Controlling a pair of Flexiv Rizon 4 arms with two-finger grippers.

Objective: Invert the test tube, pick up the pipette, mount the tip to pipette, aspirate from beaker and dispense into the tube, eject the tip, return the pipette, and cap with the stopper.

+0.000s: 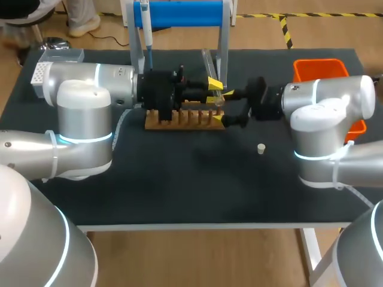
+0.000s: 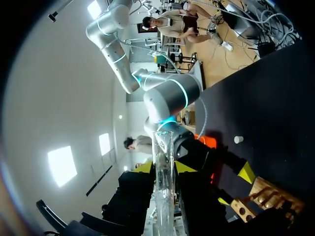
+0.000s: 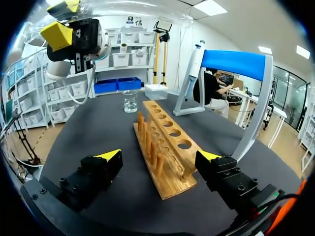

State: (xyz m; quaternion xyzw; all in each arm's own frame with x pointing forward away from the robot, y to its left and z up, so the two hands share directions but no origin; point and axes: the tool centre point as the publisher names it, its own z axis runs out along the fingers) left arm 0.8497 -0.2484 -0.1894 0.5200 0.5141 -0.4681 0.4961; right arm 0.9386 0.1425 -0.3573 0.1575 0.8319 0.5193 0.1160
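Note:
My left gripper (image 1: 213, 88) is shut on a clear test tube (image 1: 207, 64), held tilted above the wooden rack (image 1: 179, 118). In the left wrist view the tube (image 2: 164, 191) runs between the yellow tips of that gripper (image 2: 164, 168). My right gripper (image 1: 223, 107) stands open at the rack's right end, just below the tube, holding nothing. Its own view shows the right gripper (image 3: 160, 157) straddling the near end of the rack (image 3: 165, 142). The pipette (image 1: 145, 30) hangs on the blue stand (image 1: 185, 12). A glass beaker (image 3: 130, 101) stands beyond the rack. The small stopper (image 1: 261, 148) lies on the mat.
An orange bin (image 1: 320, 69) sits at the back right, partly behind my right arm. A white tip box (image 1: 60, 57) is at the back left. The dark mat (image 1: 197, 185) in front of the rack holds only the stopper.

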